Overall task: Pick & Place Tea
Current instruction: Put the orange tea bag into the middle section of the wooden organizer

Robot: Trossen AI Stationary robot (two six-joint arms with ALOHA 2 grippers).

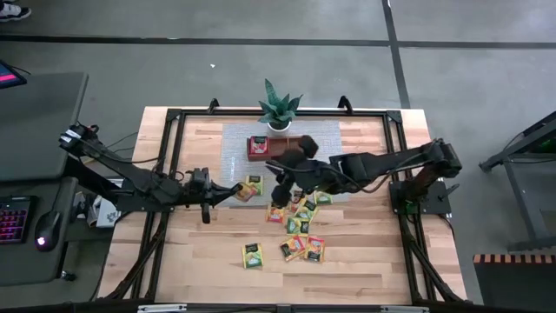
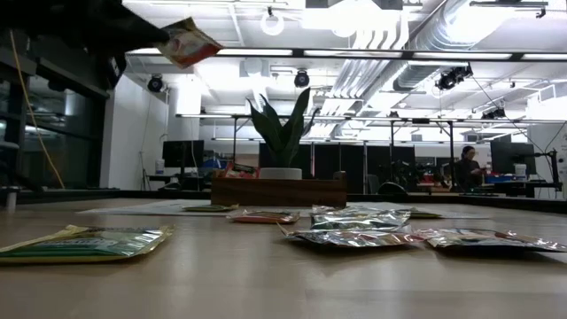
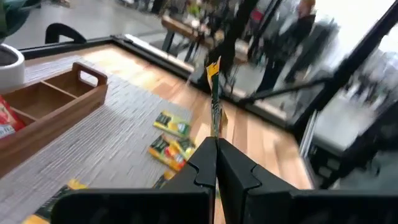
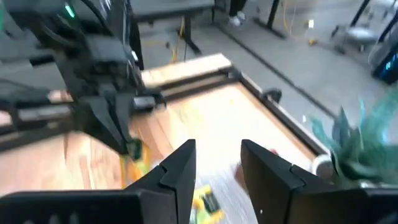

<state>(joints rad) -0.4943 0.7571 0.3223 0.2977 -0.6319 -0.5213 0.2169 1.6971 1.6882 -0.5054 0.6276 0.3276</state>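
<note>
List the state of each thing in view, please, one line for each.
Left pincer: shut on a tea packet, held above the table.
Right pincer: open, empty, above the mat.
Wooden tray: on the mat, red packets in one end.
Loose packets: lying flat on the table.
Plant: upright.

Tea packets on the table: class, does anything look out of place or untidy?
Yes. Many tea packets lie scattered loose and overlapping on the table, while the wooden tray holds only red ones at one end.
</note>
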